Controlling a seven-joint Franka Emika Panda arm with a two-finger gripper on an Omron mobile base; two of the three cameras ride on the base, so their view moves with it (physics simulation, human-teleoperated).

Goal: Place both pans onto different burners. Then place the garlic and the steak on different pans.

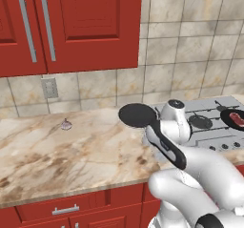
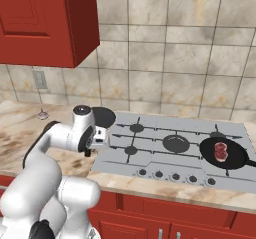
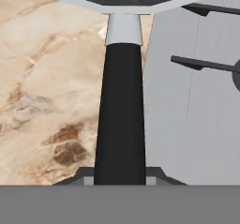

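Pan (image 1: 136,114): round, black, w/ straight handle (image 3: 120,110)

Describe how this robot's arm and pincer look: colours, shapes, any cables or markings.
The arm is built of glossy white, rounded, bulbous segments with dark grey to black bands at the joints. A long black strip runs along one link in the left base view. The wrist ends in a white rounded cap with a dark disc on top. The pincer shows small dark parts beneath a white hand block. No cables or markings are visible.

Black pan (image 1: 137,115) at cooktop's left edge; second pan (image 2: 227,153) on right burner, steak (image 2: 220,150) inside; garlic (image 1: 66,124) on counter
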